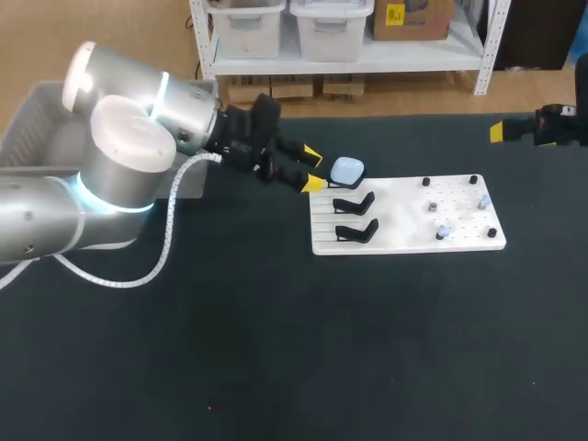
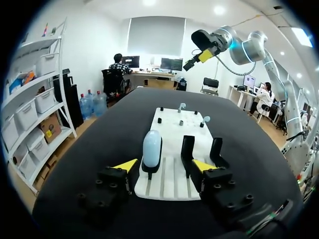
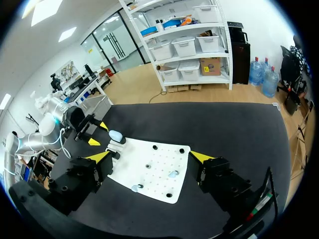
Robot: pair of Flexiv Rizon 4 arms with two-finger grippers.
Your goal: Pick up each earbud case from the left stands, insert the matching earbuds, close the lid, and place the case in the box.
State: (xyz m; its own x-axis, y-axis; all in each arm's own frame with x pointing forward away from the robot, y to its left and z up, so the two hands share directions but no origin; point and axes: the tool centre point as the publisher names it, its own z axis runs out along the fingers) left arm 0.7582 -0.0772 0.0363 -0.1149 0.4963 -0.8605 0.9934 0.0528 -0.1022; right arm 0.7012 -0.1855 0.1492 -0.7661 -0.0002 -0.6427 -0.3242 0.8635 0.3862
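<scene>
The left claw (image 1: 313, 168) was found wide open, the earbud case (image 1: 346, 170) at its twelve o'clock.

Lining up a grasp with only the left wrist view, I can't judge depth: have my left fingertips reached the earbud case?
Observer: Not yet. In the head view the open left gripper is just short of the earbud case.
Operator: Where do I drop it afterwards?
Observer: The box sits far left, behind the left arm.
Operator: And my other arm?
Observer: The right gripper is open and empty in its own wrist view.
</scene>
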